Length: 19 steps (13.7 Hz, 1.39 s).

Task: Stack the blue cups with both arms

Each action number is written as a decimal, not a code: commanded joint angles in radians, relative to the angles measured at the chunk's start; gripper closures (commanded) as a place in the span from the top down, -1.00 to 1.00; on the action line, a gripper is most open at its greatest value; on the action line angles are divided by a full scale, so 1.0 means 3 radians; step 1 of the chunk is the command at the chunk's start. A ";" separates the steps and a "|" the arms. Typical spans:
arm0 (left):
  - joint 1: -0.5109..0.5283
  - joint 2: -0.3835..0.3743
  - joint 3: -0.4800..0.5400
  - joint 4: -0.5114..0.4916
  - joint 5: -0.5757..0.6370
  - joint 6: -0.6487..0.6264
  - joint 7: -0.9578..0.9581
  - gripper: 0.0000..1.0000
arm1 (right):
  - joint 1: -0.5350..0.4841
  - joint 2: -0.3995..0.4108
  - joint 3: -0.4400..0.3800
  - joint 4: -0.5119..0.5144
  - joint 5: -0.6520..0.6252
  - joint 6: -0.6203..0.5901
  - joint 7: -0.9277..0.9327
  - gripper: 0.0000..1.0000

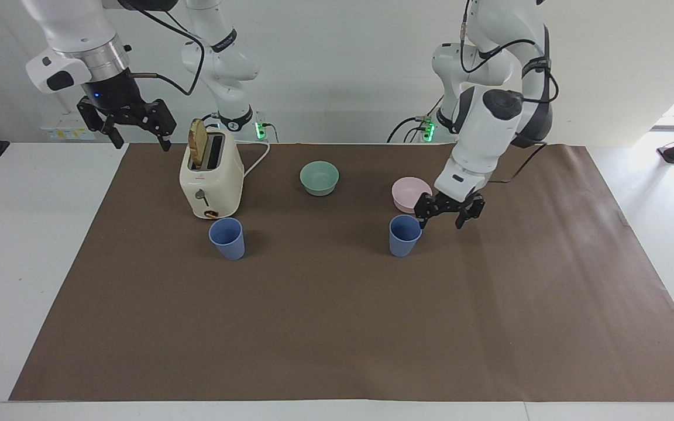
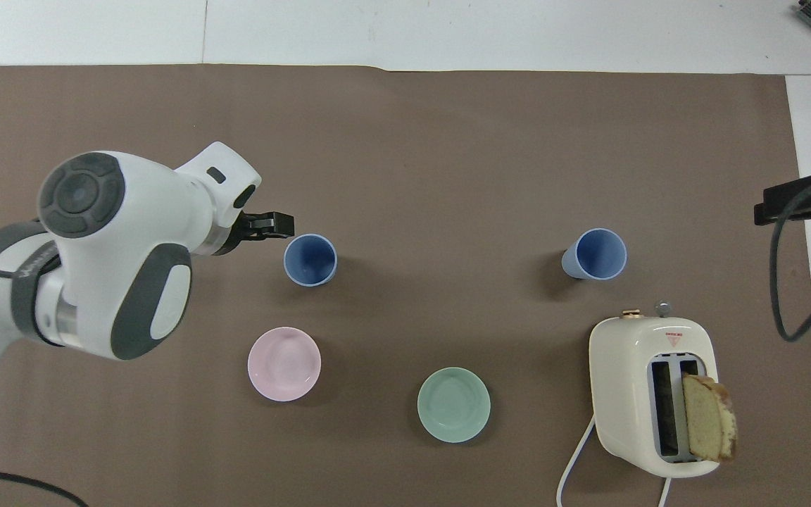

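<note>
Two blue cups stand upright and apart on the brown mat. One blue cup (image 1: pixel 404 235) is toward the left arm's end, also in the overhead view (image 2: pixel 310 260). The other blue cup (image 1: pixel 227 238) stands by the toaster, also in the overhead view (image 2: pixel 594 254). My left gripper (image 1: pixel 444 220) is open and empty, higher than the rim and beside the first cup on the side toward the left arm's end; it shows in the overhead view (image 2: pixel 265 227) just clear of the rim. My right gripper (image 1: pixel 132 126) is open and empty, high over the mat's edge beside the toaster, waiting.
A cream toaster (image 1: pixel 210 178) with a bread slice (image 1: pixel 197 143) in one slot stands near the right arm. A green bowl (image 1: pixel 319 177) and a pink bowl (image 1: pixel 410 193) sit nearer the robots than the cups. The pink bowl is close to my left gripper.
</note>
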 commanded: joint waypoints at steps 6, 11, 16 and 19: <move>0.0632 -0.0195 -0.0017 0.0898 0.0315 -0.1286 0.1039 1.00 | -0.0021 -0.0070 0.0014 -0.0089 -0.0003 0.0038 0.0004 1.00; 0.0888 -0.0190 -0.0012 0.1345 0.0320 -0.1941 0.1321 1.00 | -0.0021 -0.0070 0.0014 -0.0089 -0.0003 0.0038 0.0004 1.00; 0.0853 -0.0225 -0.0022 0.1294 0.0289 -0.1947 0.1295 1.00 | -0.0021 -0.0121 0.0009 -0.0125 0.0002 -0.0049 -0.0016 1.00; 0.0878 -0.0230 -0.0022 0.1283 0.0289 -0.1957 0.1290 1.00 | -0.0011 -0.0142 0.0014 -0.0548 0.0078 0.0353 0.0025 1.00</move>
